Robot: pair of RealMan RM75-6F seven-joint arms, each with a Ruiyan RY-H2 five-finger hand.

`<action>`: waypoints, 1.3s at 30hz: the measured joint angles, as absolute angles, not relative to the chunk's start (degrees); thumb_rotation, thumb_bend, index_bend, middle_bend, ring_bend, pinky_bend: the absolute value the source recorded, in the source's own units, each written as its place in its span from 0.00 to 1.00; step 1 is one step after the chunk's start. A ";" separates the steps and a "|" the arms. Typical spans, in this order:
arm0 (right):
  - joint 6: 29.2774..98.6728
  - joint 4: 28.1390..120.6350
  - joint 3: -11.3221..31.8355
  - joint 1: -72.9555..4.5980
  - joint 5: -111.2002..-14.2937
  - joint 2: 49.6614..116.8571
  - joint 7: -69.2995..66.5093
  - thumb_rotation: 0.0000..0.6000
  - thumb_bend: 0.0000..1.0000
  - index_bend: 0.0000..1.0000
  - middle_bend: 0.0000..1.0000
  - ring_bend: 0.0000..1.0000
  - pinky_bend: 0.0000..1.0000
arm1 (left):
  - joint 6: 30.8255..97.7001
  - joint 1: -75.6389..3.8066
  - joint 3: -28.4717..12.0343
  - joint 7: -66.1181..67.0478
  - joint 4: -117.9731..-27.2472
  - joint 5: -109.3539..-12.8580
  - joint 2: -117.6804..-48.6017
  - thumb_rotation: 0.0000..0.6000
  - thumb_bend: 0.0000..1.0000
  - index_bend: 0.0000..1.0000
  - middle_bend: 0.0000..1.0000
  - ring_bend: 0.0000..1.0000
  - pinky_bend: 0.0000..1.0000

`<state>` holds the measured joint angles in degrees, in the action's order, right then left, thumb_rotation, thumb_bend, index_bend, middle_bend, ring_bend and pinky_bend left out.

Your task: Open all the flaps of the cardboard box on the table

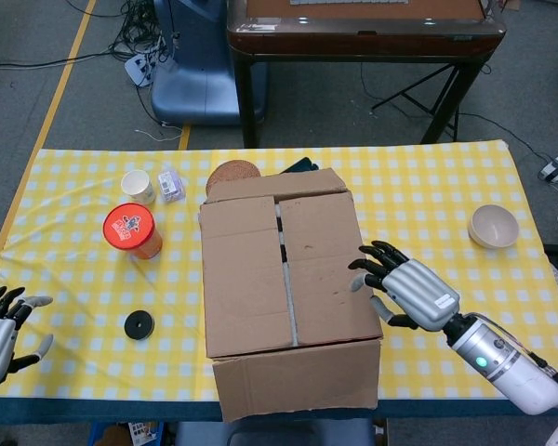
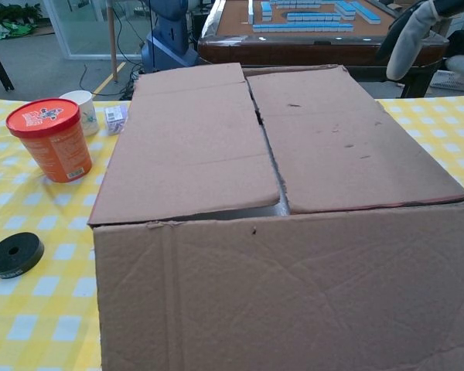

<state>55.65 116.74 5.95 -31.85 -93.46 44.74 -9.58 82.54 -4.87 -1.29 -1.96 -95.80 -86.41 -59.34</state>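
The cardboard box (image 1: 284, 269) stands mid-table with its two long top flaps (image 2: 193, 139) lying flat and meeting at a central seam. Its front flap (image 1: 298, 376) hangs down over the near wall and fills the lower chest view (image 2: 286, 294). The back flap (image 1: 274, 183) lies folded out at the far edge. My right hand (image 1: 405, 290) hovers with fingers spread beside the box's right top edge, holding nothing; its fingertips (image 2: 406, 35) show at the top right of the chest view. My left hand (image 1: 0, 327) is open at the table's near left corner, far from the box.
Left of the box are a red tub (image 1: 132, 230), a white cup (image 1: 138, 186), a small clear box (image 1: 171, 184) and a black disc (image 1: 139, 324). A cork coaster (image 1: 233, 173) lies behind the box. A cream bowl (image 1: 494, 226) sits at the right.
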 measured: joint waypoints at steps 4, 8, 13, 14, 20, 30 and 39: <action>55.04 115.64 7.07 -32.66 -90.11 47.74 -3.92 1.00 0.35 0.31 0.21 0.06 0.04 | 82.28 -5.37 -1.44 -3.02 -95.46 -86.80 -59.37 1.00 0.35 0.32 0.29 0.12 0.00; 55.64 115.14 8.20 -32.95 -86.58 49.78 0.00 1.00 0.30 0.31 0.21 0.06 0.04 | 81.12 -6.98 -1.81 -5.95 -94.89 -88.10 -58.80 1.00 0.35 0.33 0.29 0.12 0.00; 57.75 115.18 9.39 -32.49 -83.10 50.00 1.78 1.00 0.32 0.30 0.21 0.06 0.04 | 79.55 -10.61 -2.52 -12.07 -93.71 -92.19 -57.62 1.00 0.35 0.33 0.29 0.12 0.00; 58.33 115.34 9.54 -32.18 -82.52 49.76 2.11 1.00 0.32 0.30 0.21 0.06 0.04 | 79.09 -11.79 -2.72 -14.12 -93.32 -93.38 -57.36 0.98 0.35 0.33 0.29 0.12 0.00; 61.08 116.28 9.70 -30.35 -81.27 48.51 2.69 1.00 0.33 0.29 0.21 0.06 0.04 | 76.90 -19.35 -3.86 -26.72 -90.96 -99.94 -56.85 0.47 0.42 0.34 0.29 0.11 0.00; 65.52 116.29 9.67 -27.14 -79.94 47.51 2.25 1.00 0.35 0.27 0.21 0.06 0.04 | 72.30 -35.50 -5.86 -36.69 -87.04 -109.54 -60.90 0.14 0.43 0.36 0.29 0.10 0.00; 66.69 115.61 10.09 -26.21 -79.55 47.16 1.14 1.00 0.35 0.27 0.21 0.06 0.04 | 64.35 -46.16 -7.46 -33.20 -90.44 -111.22 -65.42 0.13 0.43 0.36 0.29 0.09 0.00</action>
